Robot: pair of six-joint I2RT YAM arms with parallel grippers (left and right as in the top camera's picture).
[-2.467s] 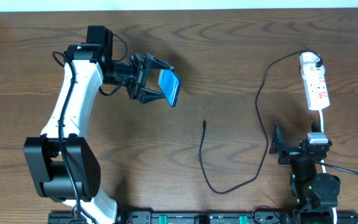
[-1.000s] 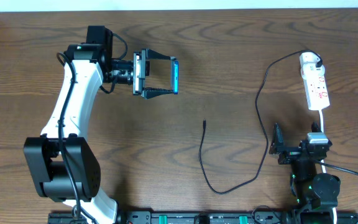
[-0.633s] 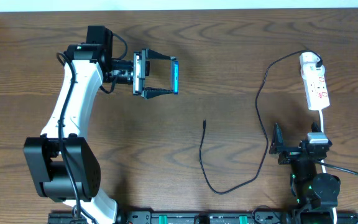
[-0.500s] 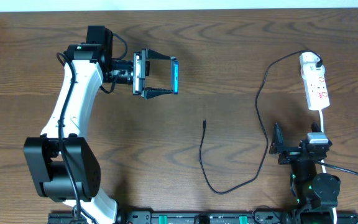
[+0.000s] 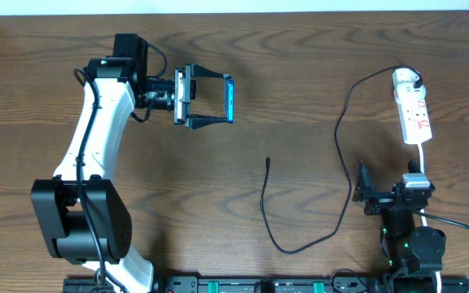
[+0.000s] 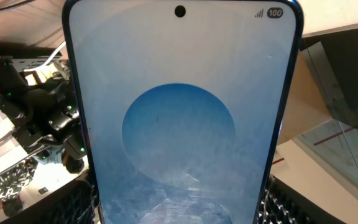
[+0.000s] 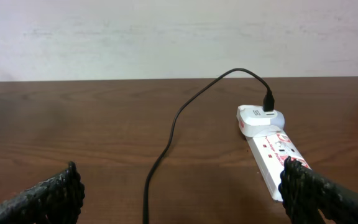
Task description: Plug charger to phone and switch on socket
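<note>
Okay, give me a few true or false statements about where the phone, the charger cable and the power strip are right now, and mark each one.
1. The left pincer grips the slim blue-screened smartphone. True.
2. The small tip of the thin black charger cable is plugged into the smartphone. False: it lies on the brown wooden table, apart from the smartphone.
3. The cable's other end sits plugged in at the narrow white power strip. True.
4. The right pincer is shut on the power strip. False: it is open and empty, short of the strip.
5. The smartphone's screen is dark. False: it is lit blue.
</note>
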